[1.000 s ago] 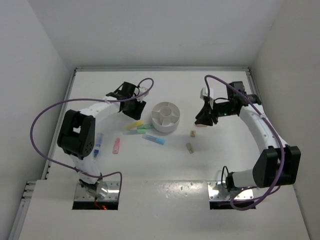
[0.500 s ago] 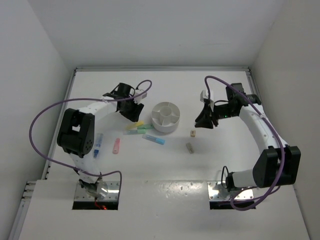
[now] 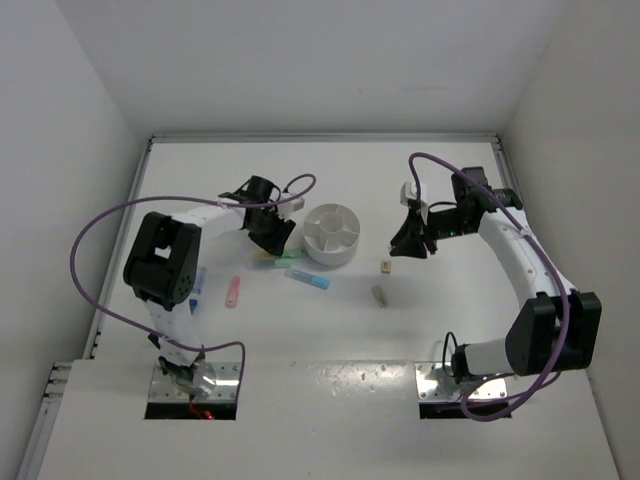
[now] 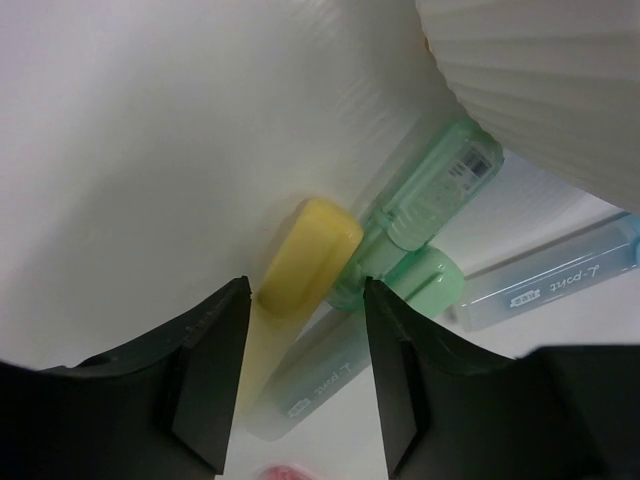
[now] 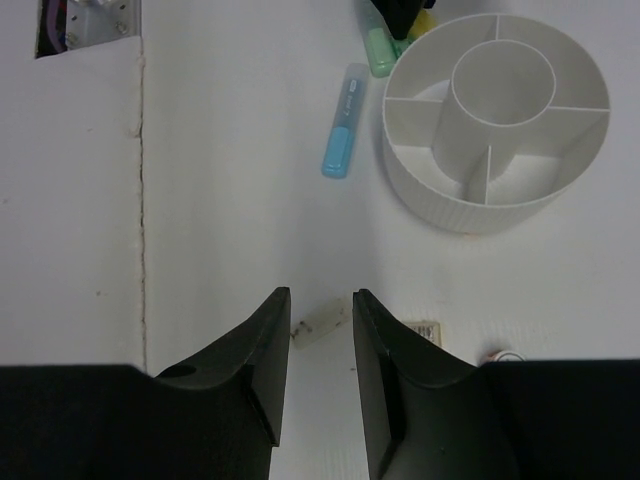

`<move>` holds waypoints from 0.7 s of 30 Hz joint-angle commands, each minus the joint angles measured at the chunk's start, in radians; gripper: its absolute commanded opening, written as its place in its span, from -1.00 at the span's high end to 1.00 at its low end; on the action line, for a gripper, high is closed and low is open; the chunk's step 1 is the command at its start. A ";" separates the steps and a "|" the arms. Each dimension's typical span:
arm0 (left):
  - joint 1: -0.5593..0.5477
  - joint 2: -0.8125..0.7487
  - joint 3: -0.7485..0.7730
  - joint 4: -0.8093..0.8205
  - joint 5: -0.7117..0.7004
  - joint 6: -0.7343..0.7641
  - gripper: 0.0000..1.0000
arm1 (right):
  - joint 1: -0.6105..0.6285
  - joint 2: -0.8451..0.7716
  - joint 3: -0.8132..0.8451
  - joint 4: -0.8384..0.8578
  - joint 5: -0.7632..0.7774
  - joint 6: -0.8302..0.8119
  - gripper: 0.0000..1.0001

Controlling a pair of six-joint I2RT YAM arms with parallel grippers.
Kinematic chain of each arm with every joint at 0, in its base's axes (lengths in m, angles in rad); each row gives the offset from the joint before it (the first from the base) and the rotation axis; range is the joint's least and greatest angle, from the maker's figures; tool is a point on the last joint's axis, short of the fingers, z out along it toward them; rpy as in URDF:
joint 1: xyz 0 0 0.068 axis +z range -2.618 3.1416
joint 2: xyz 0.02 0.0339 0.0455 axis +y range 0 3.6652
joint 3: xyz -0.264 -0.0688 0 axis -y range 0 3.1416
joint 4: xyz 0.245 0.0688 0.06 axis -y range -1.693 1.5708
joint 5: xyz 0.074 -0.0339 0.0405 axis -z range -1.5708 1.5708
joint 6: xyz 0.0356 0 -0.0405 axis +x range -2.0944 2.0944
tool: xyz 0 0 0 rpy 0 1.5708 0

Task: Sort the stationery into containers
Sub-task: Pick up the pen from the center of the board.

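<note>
The white round organiser (image 3: 331, 232) stands mid-table. My left gripper (image 3: 271, 233) is open and low at its left side. In the left wrist view the gripper (image 4: 305, 300) straddles a yellow marker (image 4: 303, 268) and a pale marker (image 4: 310, 385) beside it. A green marker (image 4: 432, 205) lies against the organiser (image 4: 540, 80). My right gripper (image 3: 409, 242) is open and empty to the organiser's right, above the table. In the right wrist view the gripper (image 5: 320, 298) frames a grey eraser block (image 5: 322, 322) lying on the table below. A tan block (image 5: 421, 331) lies to its right.
A light blue marker (image 3: 308, 279) lies in front of the organiser. A pink marker (image 3: 233, 291) and a blue marker (image 3: 197, 285) lie further left. The tan block (image 3: 385, 266) and the grey block (image 3: 379, 294) lie right of centre. White walls enclose the table.
My left gripper has moved toward the near side and lower, onto the yellow marker beside the organiser. My right gripper has hardly moved.
</note>
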 commanded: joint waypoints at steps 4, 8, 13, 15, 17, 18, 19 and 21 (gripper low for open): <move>-0.030 0.036 -0.007 0.001 -0.072 0.001 -0.10 | -0.005 -0.001 0.039 -0.030 -0.069 -0.067 0.35; -0.030 0.027 0.003 0.013 -0.098 -0.010 -0.10 | -0.005 -0.001 0.039 -0.041 -0.069 -0.086 0.35; 0.016 0.016 0.003 0.013 -0.064 -0.021 -0.10 | -0.005 -0.001 0.039 -0.050 -0.069 -0.086 0.35; 0.028 0.007 0.003 0.024 -0.053 -0.021 -0.10 | -0.005 -0.001 0.039 -0.050 -0.069 -0.095 0.35; 0.042 -0.016 0.012 0.024 -0.027 -0.021 -0.10 | -0.005 -0.001 0.039 -0.059 -0.069 -0.095 0.35; 0.052 -0.027 0.012 0.024 -0.027 -0.021 -0.10 | -0.005 -0.001 0.039 -0.059 -0.069 -0.095 0.35; 0.052 -0.036 0.012 0.024 -0.027 -0.021 -0.10 | -0.014 -0.001 0.039 -0.059 -0.069 -0.095 0.35; 0.062 -0.024 0.012 0.024 -0.017 -0.030 -0.13 | -0.014 0.008 0.039 -0.059 -0.078 -0.095 0.35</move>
